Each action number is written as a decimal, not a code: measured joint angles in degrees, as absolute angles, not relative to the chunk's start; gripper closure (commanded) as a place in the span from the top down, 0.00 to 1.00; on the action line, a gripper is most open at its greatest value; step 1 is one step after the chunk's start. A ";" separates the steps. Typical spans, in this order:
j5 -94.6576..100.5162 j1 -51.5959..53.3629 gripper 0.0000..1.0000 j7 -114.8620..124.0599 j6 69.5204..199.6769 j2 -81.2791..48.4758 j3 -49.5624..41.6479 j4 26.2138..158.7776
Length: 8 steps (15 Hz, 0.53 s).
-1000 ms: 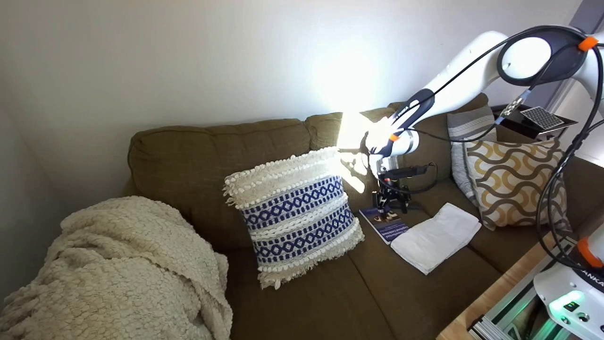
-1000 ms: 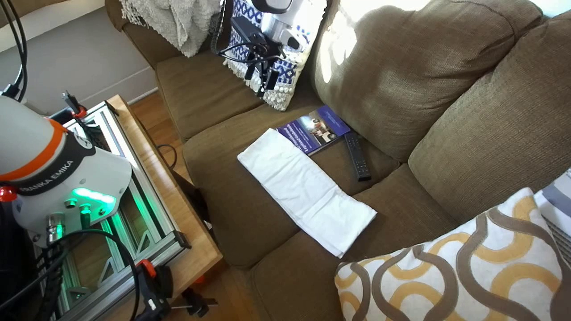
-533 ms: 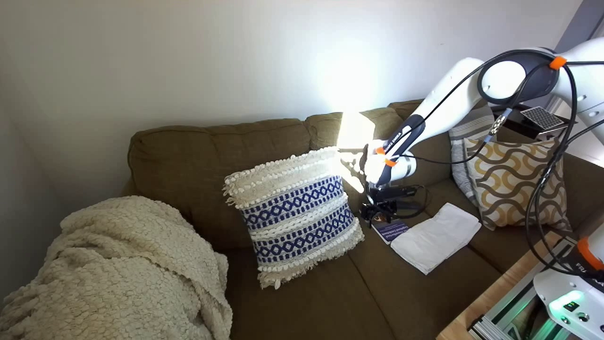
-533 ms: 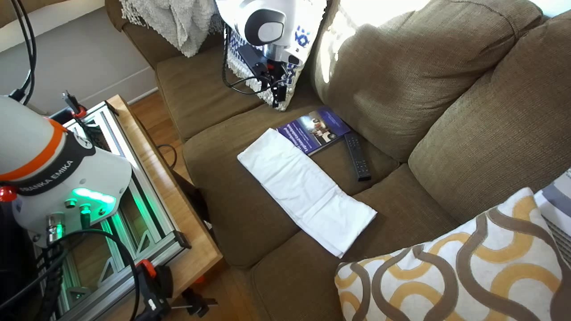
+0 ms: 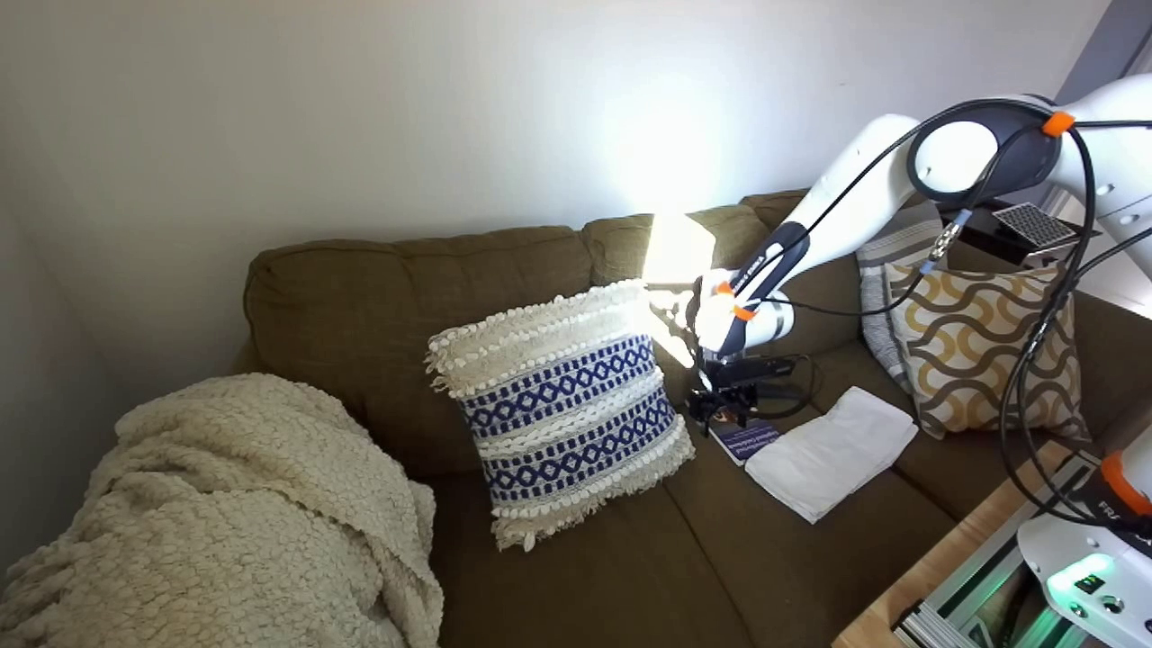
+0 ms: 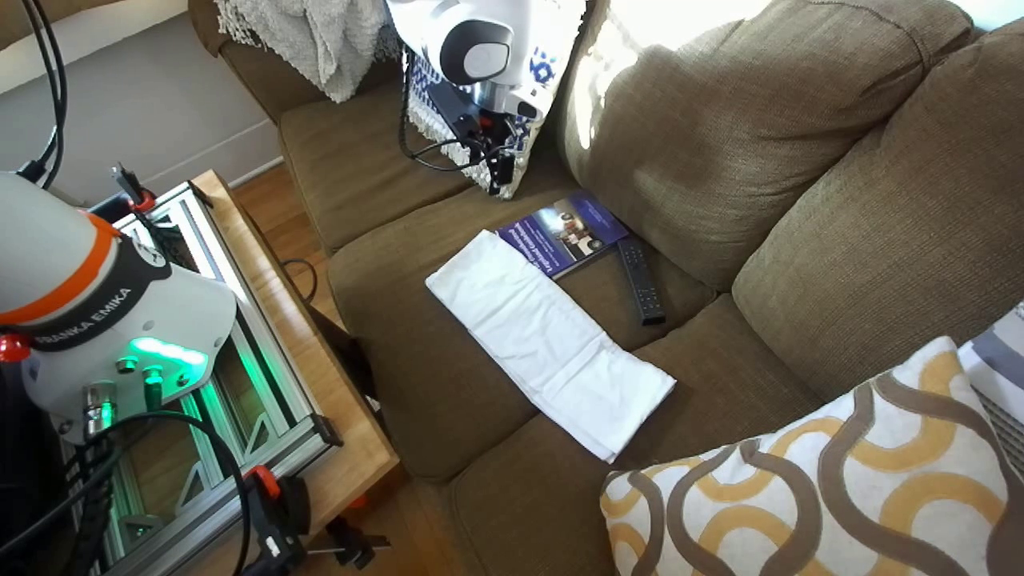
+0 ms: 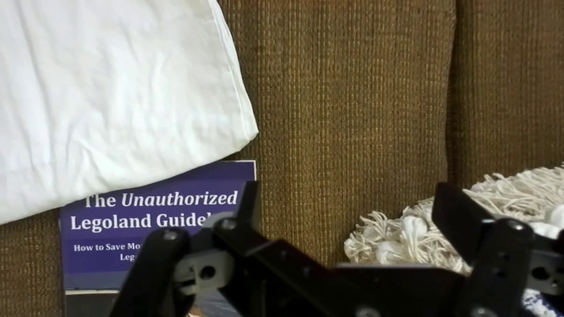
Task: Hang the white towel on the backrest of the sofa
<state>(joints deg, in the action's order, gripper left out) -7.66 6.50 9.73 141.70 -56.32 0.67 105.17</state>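
Note:
The white towel (image 5: 832, 454) lies folded flat on the seat of the olive-brown sofa (image 5: 612, 576), one end over the edge of a book. It also shows in an exterior view (image 6: 552, 344) and at the upper left of the wrist view (image 7: 119, 88). The backrest of the sofa (image 5: 432, 270) runs behind it along the wall, with nothing hung on the part that shows; it also shows in an exterior view (image 6: 768, 120). My gripper (image 7: 348, 191) is open and empty, above the seat between the book and the fringed pillow, beside the towel and apart from it.
A purple book (image 6: 564, 232) and a black remote (image 6: 640, 280) lie beside the towel. The white-and-navy fringed pillow (image 5: 567, 414) leans close to the gripper. A cream blanket (image 5: 252, 513) and a yellow-grey patterned pillow (image 5: 990, 342) lie farther off. The robot's table (image 6: 360, 472) fronts the sofa.
The arm has come down, lowering the gripper toward the seat beside the fringed pillow. In the last half second it has barely moved. The towel has not moved.

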 measured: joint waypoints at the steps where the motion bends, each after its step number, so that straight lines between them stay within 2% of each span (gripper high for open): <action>1: -7.53 6.69 1.00 9.91 141.54 -56.65 0.47 105.17; 8: -4.84 10.71 1.00 14.97 141.51 -61.06 -3.14 104.62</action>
<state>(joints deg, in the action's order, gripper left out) -4.84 10.71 14.97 141.51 -61.06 -3.14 104.62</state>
